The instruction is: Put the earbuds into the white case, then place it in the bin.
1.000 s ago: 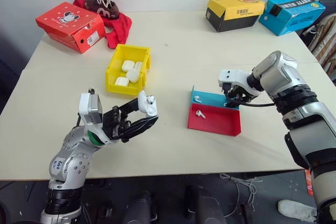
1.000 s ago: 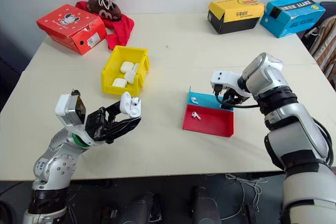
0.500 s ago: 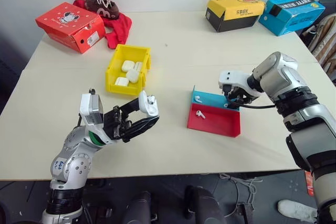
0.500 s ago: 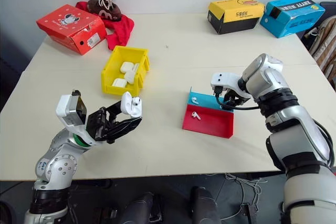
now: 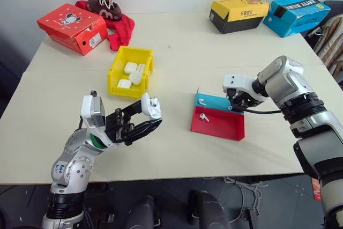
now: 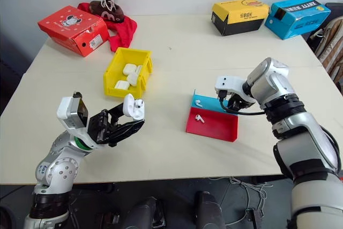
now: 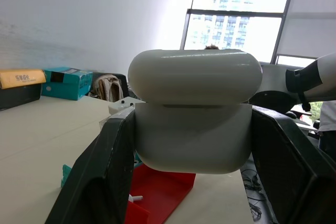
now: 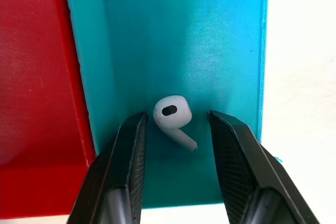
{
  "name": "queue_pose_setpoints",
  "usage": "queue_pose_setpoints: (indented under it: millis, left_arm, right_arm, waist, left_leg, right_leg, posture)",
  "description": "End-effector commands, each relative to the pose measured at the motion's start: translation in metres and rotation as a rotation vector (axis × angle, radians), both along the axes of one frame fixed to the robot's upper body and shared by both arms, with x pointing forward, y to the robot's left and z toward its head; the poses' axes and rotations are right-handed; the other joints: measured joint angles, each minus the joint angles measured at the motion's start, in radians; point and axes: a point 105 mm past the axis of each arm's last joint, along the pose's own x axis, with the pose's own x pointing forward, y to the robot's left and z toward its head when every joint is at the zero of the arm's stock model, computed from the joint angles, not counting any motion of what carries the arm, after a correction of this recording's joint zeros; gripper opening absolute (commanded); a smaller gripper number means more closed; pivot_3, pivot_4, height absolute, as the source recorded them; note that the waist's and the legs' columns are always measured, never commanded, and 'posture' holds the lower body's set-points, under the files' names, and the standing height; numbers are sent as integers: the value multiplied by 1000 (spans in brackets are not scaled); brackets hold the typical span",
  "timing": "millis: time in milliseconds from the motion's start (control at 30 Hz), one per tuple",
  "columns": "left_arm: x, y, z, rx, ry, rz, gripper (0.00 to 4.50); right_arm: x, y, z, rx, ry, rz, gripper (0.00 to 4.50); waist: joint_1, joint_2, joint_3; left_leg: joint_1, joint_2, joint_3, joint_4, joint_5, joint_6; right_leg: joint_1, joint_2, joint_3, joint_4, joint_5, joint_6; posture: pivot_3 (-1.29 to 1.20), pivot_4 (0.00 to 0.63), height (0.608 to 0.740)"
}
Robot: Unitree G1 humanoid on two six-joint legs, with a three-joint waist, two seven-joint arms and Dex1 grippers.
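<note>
1. step in hand: picking an earbud to load into the case. the right hand [image 8: 176,177] hangs over the blue half of the red-and-blue tray [image 5: 225,131], fingers part open, one on each side of an earbud [image 8: 172,115]; they look just clear of it, gripping nothing yet.

2. that earbud lies flat on the blue floor, between the red divider and the tray's outer blue wall. its long axis runs from the rounded head down the stem, slanting across the line between the fingers, with the stem tip nearer one finger.

3. three earbuds show in the tray: that one under the right hand, a second [image 5: 201,101] on the blue half at the end away from that hand, and a third [image 5: 204,116] on the red half.

4. the left hand [image 5: 140,122] is clamped tight on the white case [image 5: 151,108], held above the bench [image 5: 177,52] on the tray's near-left side. the lid is up and the opening faces upward, tipped toward the tray.

5. next move, as i judge it: lower slightly, close on the head rather than the thin stem, lift, carry it to the case and seat it stem first.

6. the yellow bin [image 5: 131,71] stands beyond the case, left of the tray, with several white cases inside.
</note>
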Motion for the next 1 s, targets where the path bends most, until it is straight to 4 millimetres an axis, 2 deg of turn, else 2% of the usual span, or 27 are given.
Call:
queue_pose_setpoints:
  millis: [33, 300, 433, 733, 833, 1000]
  left_arm:
    - [-2, 1, 6, -2, -34, 0, 2800]
    - [-1, 1, 7, -2, -34, 0, 2800]
    - [-2, 1, 7, 0, -35, 1, 2800]
    - [-1, 2, 8, 6, -37, -1, 2800]
    - [-1, 2, 9, 6, -41, -4, 2800]
    - [-1, 2, 12, 6, -55, -9, 2800]
  right_arm:
    - [-4, 0, -3, 15, 19, 2, 1821]
    - [-4, 4, -6, 27, 17, 3, 1821]
    - [-6, 5, -8, 29, 22, 4, 913]
    - [-8, 5, -9, 55, 24, -1, 913]
    - [-6, 4, 1, 103, -7, -17, 913]
    - [-4, 3, 41, 300, -95, -45, 913]
  waist:
    - [0, 0, 0]
    - [-1, 0, 0]
    - [-1, 0, 0]
    - [-1, -1, 0]
    - [-1, -1, 0]
    - [1, -1, 0]
  left_leg:
    - [0, 0, 0, 0, 0, 0]
    - [0, 0, 0, 0, 0, 0]
    - [0, 0, 0, 0, 0, 0]
    - [1, 0, 0, 0, 0, 0]
    - [1, 0, 0, 0, 0, 0]
    - [0, 0, 0, 0, 0, 0]
  right_leg:
    - [0, 0, 0, 0, 0, 0]
    - [0, 0, 0, 0, 0, 0]
    - [0, 0, 0, 0, 0, 0]
    - [0, 0, 0, 0, 0, 0]
    - [0, 0, 0, 0, 0, 0]
    - [0, 0, 0, 0, 0, 0]
  posture:
    - [0, 150, 740]
    - [0, 150, 740]
    - [0, 150, 740]
    - [0, 150, 740]
    - [0, 150, 740]
    - [0, 150, 740]
